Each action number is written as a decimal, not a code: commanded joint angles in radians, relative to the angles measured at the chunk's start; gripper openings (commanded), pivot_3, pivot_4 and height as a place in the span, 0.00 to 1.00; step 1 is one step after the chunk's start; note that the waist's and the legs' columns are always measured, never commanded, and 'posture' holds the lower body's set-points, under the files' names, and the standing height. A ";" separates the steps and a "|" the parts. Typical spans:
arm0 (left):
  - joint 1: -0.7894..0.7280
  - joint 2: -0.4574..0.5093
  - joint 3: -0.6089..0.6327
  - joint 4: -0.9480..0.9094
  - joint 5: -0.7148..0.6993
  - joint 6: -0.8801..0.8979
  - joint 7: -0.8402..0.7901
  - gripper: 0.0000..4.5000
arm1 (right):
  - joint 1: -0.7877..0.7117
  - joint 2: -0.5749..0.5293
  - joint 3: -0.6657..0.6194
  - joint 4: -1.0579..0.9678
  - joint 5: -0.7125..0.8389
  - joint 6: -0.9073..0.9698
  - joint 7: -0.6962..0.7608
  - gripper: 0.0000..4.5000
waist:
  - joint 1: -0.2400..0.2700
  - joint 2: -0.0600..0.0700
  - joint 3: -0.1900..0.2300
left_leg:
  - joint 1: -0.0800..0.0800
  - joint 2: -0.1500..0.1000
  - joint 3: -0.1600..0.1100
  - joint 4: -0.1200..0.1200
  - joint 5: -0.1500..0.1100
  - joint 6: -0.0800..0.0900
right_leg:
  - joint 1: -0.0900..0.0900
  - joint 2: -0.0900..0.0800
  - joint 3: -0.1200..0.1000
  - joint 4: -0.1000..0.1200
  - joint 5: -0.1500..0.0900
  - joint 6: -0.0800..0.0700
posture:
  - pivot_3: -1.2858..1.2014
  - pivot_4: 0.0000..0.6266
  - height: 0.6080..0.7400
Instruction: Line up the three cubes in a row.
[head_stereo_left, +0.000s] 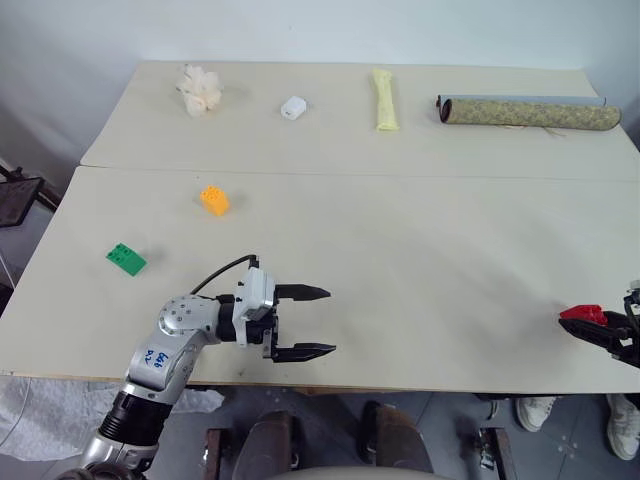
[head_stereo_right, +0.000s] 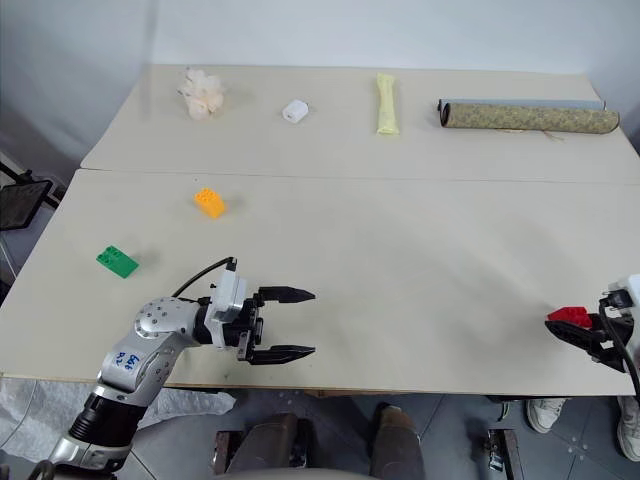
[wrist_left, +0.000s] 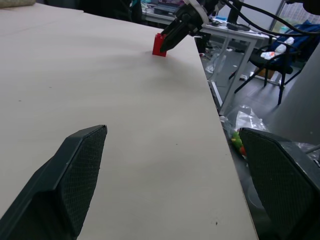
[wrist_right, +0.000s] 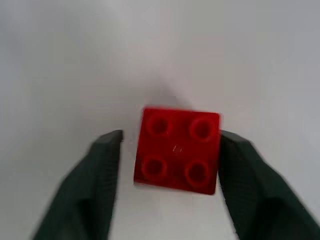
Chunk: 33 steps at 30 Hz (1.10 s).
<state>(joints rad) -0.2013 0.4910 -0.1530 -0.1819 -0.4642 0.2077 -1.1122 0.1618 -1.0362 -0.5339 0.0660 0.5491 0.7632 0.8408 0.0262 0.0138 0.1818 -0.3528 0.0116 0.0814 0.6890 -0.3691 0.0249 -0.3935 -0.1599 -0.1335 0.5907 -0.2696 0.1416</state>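
The 2 head eyes look down over the whole counter (head_stereo_left: 420, 260); the left wrist looks low across it toward the red cube (wrist_left: 159, 45), which the right wrist views close from above

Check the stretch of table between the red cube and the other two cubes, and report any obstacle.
Nothing visible blocks it. The red cube sits between the right gripper fingers at the table's right edge; bare table runs to the orange cube and green cube.

Premises: a lab or office workroom. Two plain pale tables (head_stereo_left: 400, 290) pushed together against a white wall (head_stereo_left: 300, 30). Beyond the table edge, a cabled desk (wrist_left: 240, 30), an office chair (wrist_left: 265, 60) and floor clutter (wrist_left: 235, 135).
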 joint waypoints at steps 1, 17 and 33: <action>0.006 0.004 0.019 -0.015 0.004 -0.022 0.007 1.00 | -0.021 0.003 0.004 0.013 -0.030 -0.048 0.018 0.33 | 0.000 0.000 0.000 | 0.000 0.000 0.000 0.000 0.000 0.000 | 0.000 0.000 0.000 0.000 0.000 0.000 | 0.52 0.24 1.00; 0.156 0.060 0.226 -0.001 -0.026 -0.107 0.049 1.00 | -0.919 0.181 0.813 0.172 -0.341 -0.537 0.672 0.33 | -0.037 -0.001 0.002 | -0.003 0.007 -0.002 0.007 -0.004 -0.005 | -0.002 0.008 0.000 0.000 0.000 -0.002 | 0.52 0.24 1.00; 0.260 0.072 0.288 -0.099 -0.014 -0.107 0.141 1.00 | -1.111 0.402 0.911 0.613 -0.527 -0.827 0.714 0.56 | -0.053 -0.001 0.002 | -0.006 0.008 0.002 0.011 -0.005 -0.005 | -0.002 0.009 -0.002 0.001 0.000 -0.002 | 0.52 0.24 1.00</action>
<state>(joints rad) 0.0520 0.5603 0.1069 -0.2489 -0.4728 0.1138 -0.9849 -0.9464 -0.6274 0.3919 0.6797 0.0242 -0.0358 1.5376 -0.0268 0.0128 0.1838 -0.3589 0.0198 0.0834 0.7000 -0.3738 0.0196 -0.3953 -0.1507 -0.1356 0.5917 -0.2692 0.1395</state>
